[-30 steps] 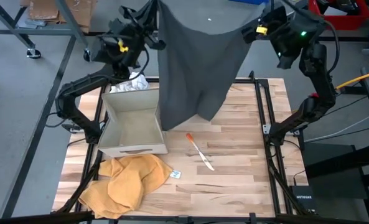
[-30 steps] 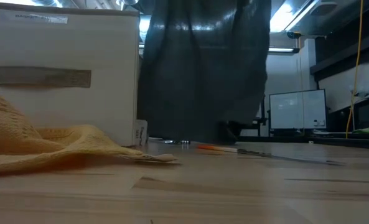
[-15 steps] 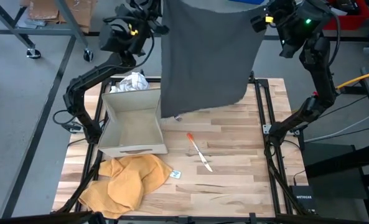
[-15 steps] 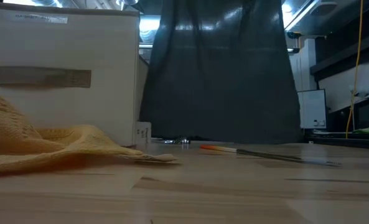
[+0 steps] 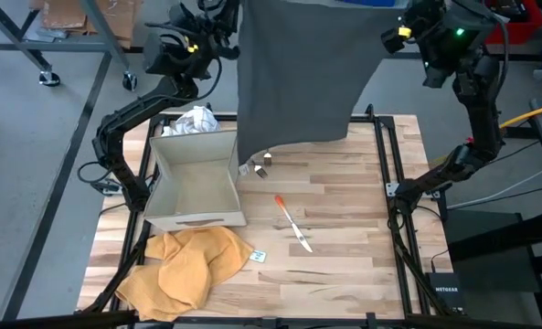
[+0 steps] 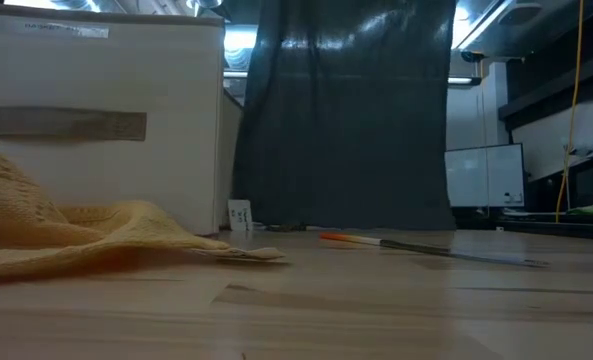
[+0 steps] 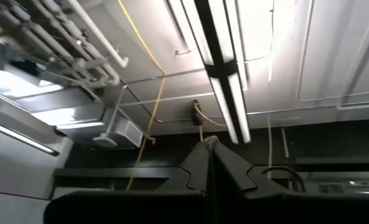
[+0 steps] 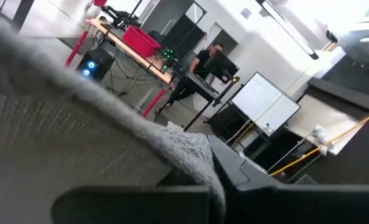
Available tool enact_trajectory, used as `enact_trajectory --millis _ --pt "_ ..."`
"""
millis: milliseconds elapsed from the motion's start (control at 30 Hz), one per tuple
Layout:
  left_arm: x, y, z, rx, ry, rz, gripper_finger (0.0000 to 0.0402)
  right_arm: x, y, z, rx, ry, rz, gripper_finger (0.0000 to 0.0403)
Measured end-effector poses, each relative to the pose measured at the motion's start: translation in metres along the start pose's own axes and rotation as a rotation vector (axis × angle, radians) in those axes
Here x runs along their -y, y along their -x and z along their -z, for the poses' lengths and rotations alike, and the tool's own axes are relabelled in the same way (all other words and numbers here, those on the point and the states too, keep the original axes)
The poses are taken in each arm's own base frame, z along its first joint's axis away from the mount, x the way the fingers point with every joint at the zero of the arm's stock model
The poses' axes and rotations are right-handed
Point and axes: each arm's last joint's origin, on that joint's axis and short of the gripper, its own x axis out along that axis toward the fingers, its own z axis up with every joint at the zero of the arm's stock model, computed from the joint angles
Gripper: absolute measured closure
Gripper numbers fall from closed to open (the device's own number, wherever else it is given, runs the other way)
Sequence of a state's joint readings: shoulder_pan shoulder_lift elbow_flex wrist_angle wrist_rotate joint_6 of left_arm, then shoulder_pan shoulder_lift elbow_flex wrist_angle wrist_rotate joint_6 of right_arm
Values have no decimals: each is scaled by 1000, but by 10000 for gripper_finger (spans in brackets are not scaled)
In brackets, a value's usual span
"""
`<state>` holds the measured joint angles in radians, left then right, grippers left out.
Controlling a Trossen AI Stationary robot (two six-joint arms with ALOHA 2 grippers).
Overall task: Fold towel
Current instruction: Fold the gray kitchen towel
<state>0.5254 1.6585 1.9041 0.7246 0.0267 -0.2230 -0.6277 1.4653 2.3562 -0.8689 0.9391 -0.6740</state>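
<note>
your grey towel hangs spread high over the table's far side, its lower edge just clear of the wood. your left gripper and right gripper each pinch a top corner, jaws clamped on cloth. beneath it lie a small tag, a white box beside it, an orange-handled knife nearer, and a yellow cloth at the near left.

We see a grey floor around the wooden worktop, a long ceiling light among white pipes, and a whiteboard near a desk bearing a red bin, where a person sits.
</note>
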Motion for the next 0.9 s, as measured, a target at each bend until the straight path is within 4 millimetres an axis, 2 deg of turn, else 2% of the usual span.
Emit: enact_trajectory --millis 433,633,900 --pt "32 0 4 1 20 107 401 42 40 29 41 -159 -121 403" --pt "44 1 5 -1 61 126 401 52 53 41 50 -197 -193 403" --pt "72 -4 -13 51 107 213 401 68 70 47 174 -318 -350 403"
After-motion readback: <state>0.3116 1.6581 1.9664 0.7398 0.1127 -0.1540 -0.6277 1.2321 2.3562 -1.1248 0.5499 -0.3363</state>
